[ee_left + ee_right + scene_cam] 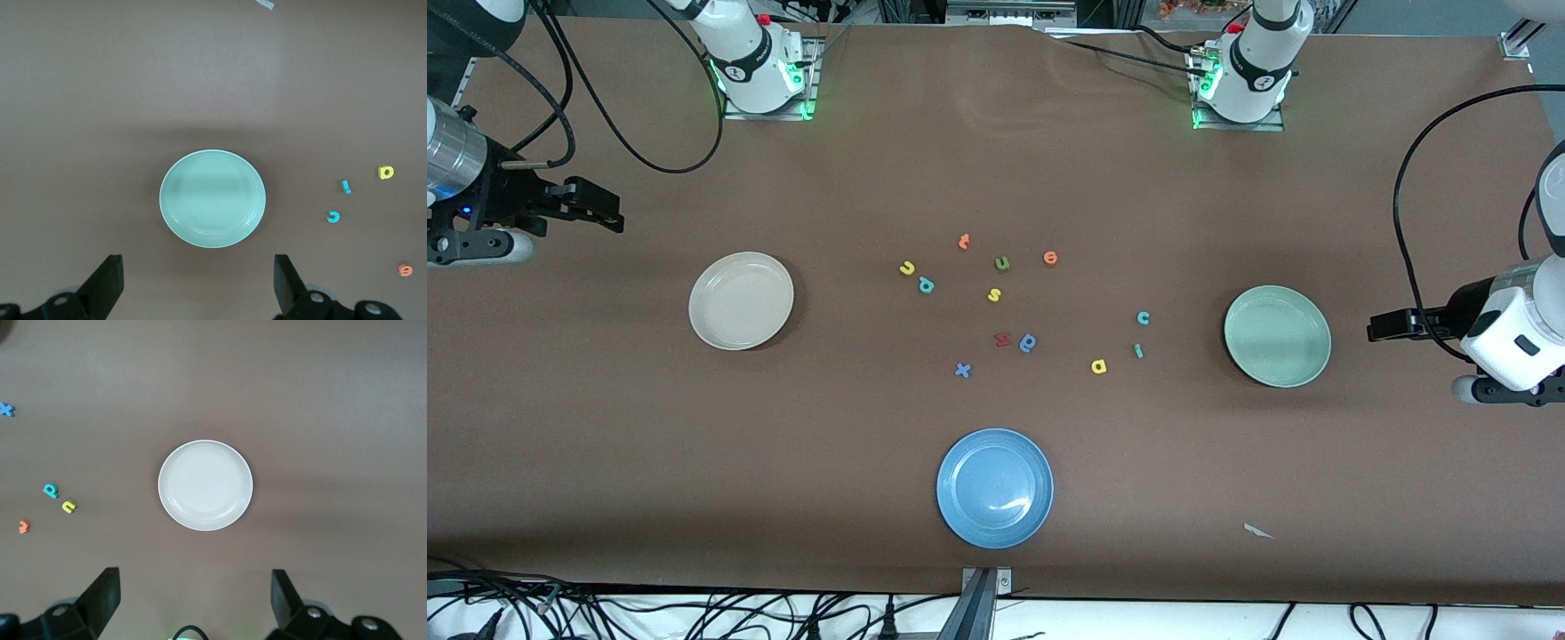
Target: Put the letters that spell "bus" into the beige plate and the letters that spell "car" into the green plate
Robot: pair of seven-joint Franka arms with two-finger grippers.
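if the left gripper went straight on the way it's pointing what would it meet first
Most likely the green plate: in the left wrist view it sits centred ahead of the open left gripper, with nothing in between. Height is hard to judge, so it could land on bare table beside the plate.

A high camera is facing me from across the counter (996,160), looking steeply down and taking in its whole width, with my two bases along the top edge. My left wrist camera is looking straight down from well above the green plate (212,198), my left pincer (198,287) spread wide at the frame's lower edge. My right wrist camera is doing the same over the beige plate (205,485), with my right pincer (195,603) also wide. Each wrist view is sharing its plate and a few nearby letters with the front view.
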